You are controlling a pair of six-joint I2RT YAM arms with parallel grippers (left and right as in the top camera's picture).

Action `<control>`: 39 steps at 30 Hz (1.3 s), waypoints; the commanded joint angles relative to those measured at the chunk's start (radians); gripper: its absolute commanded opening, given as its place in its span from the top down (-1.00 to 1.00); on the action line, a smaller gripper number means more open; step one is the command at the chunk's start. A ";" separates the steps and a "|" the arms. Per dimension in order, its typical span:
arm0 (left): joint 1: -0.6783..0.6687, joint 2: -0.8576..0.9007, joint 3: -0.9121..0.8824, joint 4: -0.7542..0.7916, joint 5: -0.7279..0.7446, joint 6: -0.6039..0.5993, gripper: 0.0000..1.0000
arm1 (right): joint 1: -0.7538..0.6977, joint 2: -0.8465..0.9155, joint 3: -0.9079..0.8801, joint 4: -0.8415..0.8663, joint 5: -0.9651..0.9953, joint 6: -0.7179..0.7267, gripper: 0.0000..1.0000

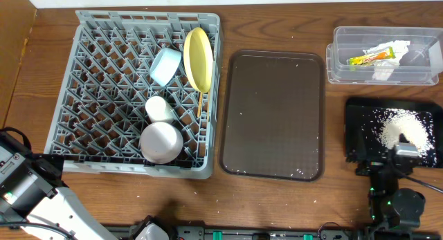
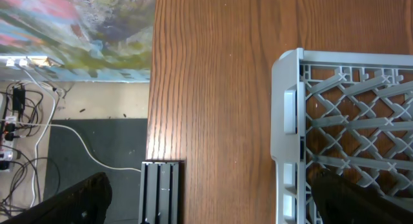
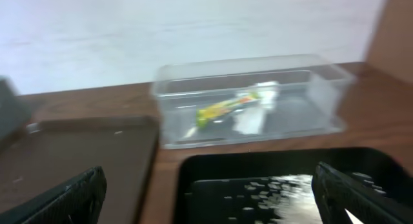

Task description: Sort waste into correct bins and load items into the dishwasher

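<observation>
The grey dish rack (image 1: 76, 95) holds an upright yellow plate (image 1: 199, 58), a light-blue cup (image 1: 165, 66), a small cream cup (image 1: 159, 108), a pale bowl upside down (image 1: 161, 142) and thin wooden chopsticks (image 1: 200, 102). The clear tub (image 1: 338, 57) holds the yellow-green wrapper (image 1: 370, 57) and white napkin (image 1: 385, 72); both show in the right wrist view (image 3: 222, 109). The black bin (image 1: 356, 129) holds rice crumbs (image 1: 401, 128). My left gripper (image 2: 213, 204) is open and empty by the rack's front left corner (image 2: 290, 108). My right gripper (image 3: 213, 204) is open and empty over the black bin's near edge (image 3: 206, 172).
A dark-brown serving tray (image 1: 273, 115) lies between the rack and the bins, with a few crumbs along its front edge. The table's front edge (image 2: 151, 121) is close to my left gripper, with cables on the floor beyond it.
</observation>
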 commanded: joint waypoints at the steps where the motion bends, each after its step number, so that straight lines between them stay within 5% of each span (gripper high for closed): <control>1: 0.004 -0.003 0.016 -0.004 -0.013 -0.010 -1.00 | -0.049 -0.008 -0.005 -0.002 0.010 -0.060 -0.99; 7: 0.004 -0.003 0.016 -0.004 -0.013 -0.010 -1.00 | -0.032 -0.008 -0.005 -0.005 -0.004 -0.189 -0.99; 39: 0.004 -0.003 0.016 -0.004 -0.013 -0.010 -1.00 | -0.032 -0.008 -0.005 -0.002 -0.005 -0.143 -0.99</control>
